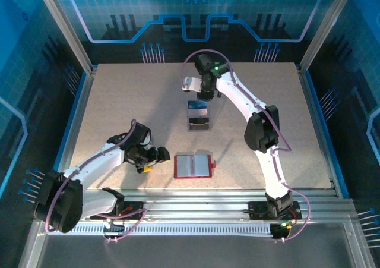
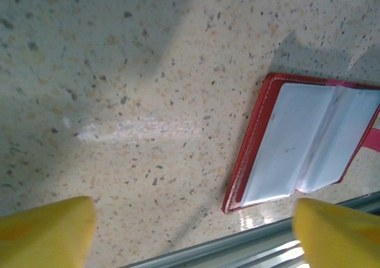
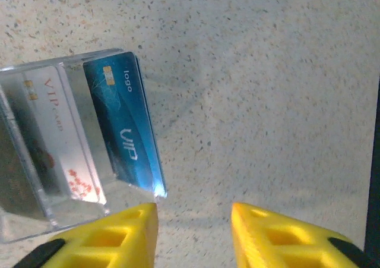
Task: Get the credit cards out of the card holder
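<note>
The red card holder point(image 1: 193, 166) lies open near the table's front edge, pale grey pockets up and a small tab on its right side. My left gripper point(image 1: 155, 158) hovers just left of it, open and holding nothing. In the left wrist view the card holder point(image 2: 303, 143) sits at the right, between and beyond the left gripper's point(image 2: 193, 232) wide-spread yellow fingers. The credit cards point(image 1: 199, 114) rest in a clear stand at mid-table. My right gripper point(image 1: 202, 92) hangs open just behind them. The right wrist view has a blue card point(image 3: 122, 122) and a white card point(image 3: 65, 137) left of the right gripper point(image 3: 195, 220).
A metal rail point(image 1: 202, 196) runs along the near table edge, close to the holder. The clear stand point(image 3: 35, 220) also has a dark section at its front. Blue enclosure walls point(image 1: 332, 113) bound the table on both sides and at the back.
</note>
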Robot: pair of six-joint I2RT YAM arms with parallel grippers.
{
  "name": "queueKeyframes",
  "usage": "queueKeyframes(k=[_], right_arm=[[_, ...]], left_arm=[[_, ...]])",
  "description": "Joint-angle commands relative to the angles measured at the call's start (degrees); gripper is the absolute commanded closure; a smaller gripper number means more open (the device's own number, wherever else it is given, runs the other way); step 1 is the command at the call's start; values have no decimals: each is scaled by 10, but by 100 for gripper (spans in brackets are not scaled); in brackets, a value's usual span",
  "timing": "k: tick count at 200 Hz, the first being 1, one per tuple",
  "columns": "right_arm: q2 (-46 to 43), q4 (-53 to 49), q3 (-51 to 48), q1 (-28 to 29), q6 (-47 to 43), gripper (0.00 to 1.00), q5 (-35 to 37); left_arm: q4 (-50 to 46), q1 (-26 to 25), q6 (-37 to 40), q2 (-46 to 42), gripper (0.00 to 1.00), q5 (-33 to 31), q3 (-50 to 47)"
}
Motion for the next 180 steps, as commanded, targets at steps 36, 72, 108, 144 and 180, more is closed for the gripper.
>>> queueKeyframes(k=[36,72,108,144,180], right_arm=[[-163,157,-215,-4,68,0,31],[-247,237,-349,-15,111,0,52],[-334,333,-502,-42,203,0,73],[-419,456,-668,-90,281,0,71],[-464,557,-788,-155,357,0,74]], left_arm=[[0,16,37,31,1,-64,53],[26,29,72,48,1,-119,85],[61,33,135,39,1,-236,105],[150,34,205,17,1,-412,76],[248,44,247,32,1,-491,49]])
